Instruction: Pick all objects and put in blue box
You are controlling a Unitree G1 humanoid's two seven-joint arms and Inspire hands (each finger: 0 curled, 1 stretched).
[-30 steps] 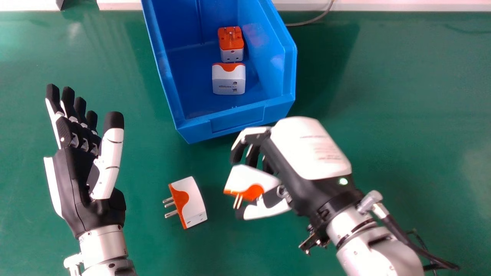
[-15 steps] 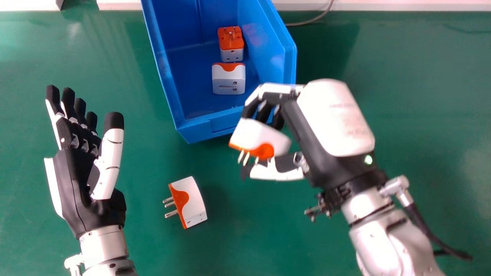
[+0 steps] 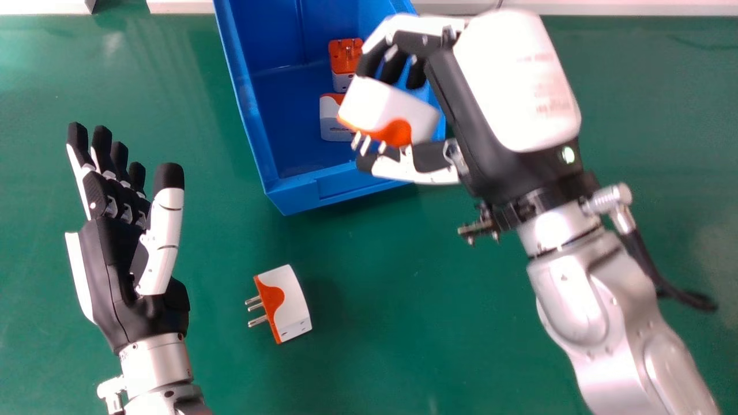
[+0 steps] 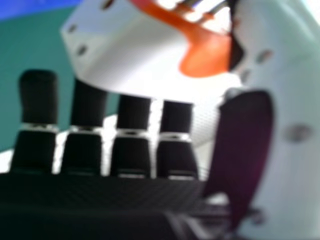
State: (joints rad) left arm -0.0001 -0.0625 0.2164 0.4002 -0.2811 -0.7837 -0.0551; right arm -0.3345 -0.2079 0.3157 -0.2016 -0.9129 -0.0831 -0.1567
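Your left hand (image 3: 109, 271) stands wide open beside a loose adapter (image 3: 288, 305); in the blue box (image 3: 242, 98), an orange-topped adapter (image 3: 341, 57) and a whiter adapter (image 3: 333, 124) sit partly hidden behind the gripped adapter (image 3: 380, 106), carried forward by your right hand's (image 3: 513, 80) curled fingers.

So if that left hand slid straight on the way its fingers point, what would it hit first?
Likely the white strip at the far edge of the green table; the left hand points that way, though its height is unclear.
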